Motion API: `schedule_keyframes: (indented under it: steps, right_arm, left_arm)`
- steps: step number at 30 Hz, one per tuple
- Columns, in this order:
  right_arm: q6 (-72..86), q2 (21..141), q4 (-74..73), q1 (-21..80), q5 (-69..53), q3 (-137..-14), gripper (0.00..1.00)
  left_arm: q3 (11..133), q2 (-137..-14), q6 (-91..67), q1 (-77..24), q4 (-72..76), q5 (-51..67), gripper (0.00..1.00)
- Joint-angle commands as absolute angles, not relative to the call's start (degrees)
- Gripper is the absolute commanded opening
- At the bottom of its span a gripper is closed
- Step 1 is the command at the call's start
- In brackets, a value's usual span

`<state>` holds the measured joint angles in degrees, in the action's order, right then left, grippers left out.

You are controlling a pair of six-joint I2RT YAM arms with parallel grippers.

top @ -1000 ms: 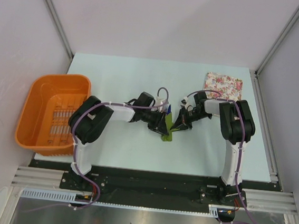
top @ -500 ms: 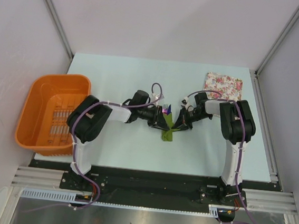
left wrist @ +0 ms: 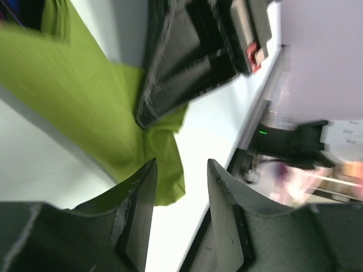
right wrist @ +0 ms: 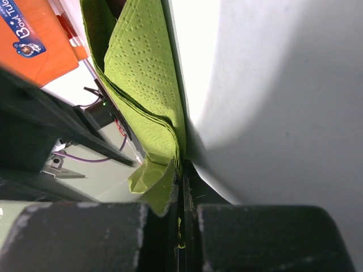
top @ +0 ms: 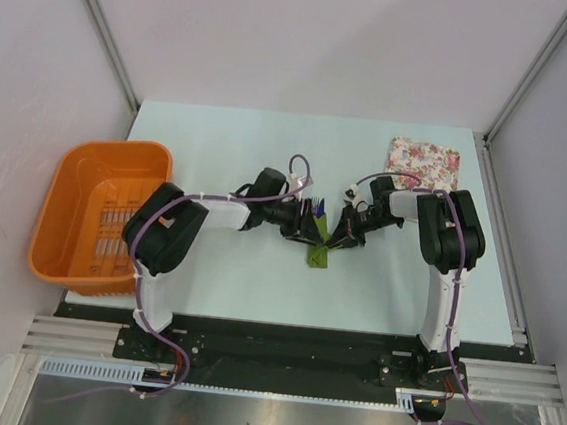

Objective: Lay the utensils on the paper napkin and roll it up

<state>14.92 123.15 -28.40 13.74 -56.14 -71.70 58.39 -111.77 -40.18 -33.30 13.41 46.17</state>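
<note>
Far out on the left gripper's outer side, the orange basket [top: 93, 209] holds nothing of the task that can be made out. The left gripper [left wrist: 181, 167] stands with its jaws spread and nothing between them. The loose lower corner of the paper napkin [right wrist: 144, 73] lies just ahead of its tips, near one finger, though contact cannot be judged. Compared with a second ago, this gripper has drawn back a little from over the green bundle, so more of the utensils [top: 316, 207] now shows just beyond it. Fork tines and blue tips poke out of the napkin's far end. I read this as a release between bites of the roll, with the rolling under way but not finished. Facing it, the right gripper [right wrist: 182, 170] is pressed together, pinching the napkin's folded layers at its tips and anchoring the bundle on the table [top: 230, 137]. The floral pad [top: 424, 162] sits well behind that gripper, untouched. How many utensils are inside, and how tightly the paper is wound, is hidden by both wrists; the left wrist view is blurred.
</note>
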Motion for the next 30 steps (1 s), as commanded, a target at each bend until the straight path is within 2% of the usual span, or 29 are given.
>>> schedule_keyframes:
  steps: [1, 2, 12, 22, 30]
  right_arm:
    - [13.36, 124.19, -27.33, 12.92, -52.38, -70.75, 0.00]
    - [13.45, 124.10, -27.33, 13.09, -52.38, -70.75, 0.00]
    - [14.06, 124.19, -26.81, 13.10, -52.56, -70.49, 0.00]
    - [14.33, 123.84, -26.54, 13.18, -52.47, -70.05, 0.00]
    - [14.50, 123.84, -26.10, 13.18, -52.47, -69.61, 0.00]
  left_arm:
    - [67.14, -106.35, -21.06, -35.15, -1.29, 37.11, 0.45]
    - [68.19, -106.26, -18.48, -36.64, -3.84, 33.00, 0.45]
    - [75.05, -107.23, -4.14, -43.24, -15.11, 22.07, 0.45]
    - [74.09, -107.14, -0.88, -45.35, -17.31, 18.90, 0.41]
    - [75.67, -108.98, -0.79, -45.53, -17.23, 20.56, 0.35]
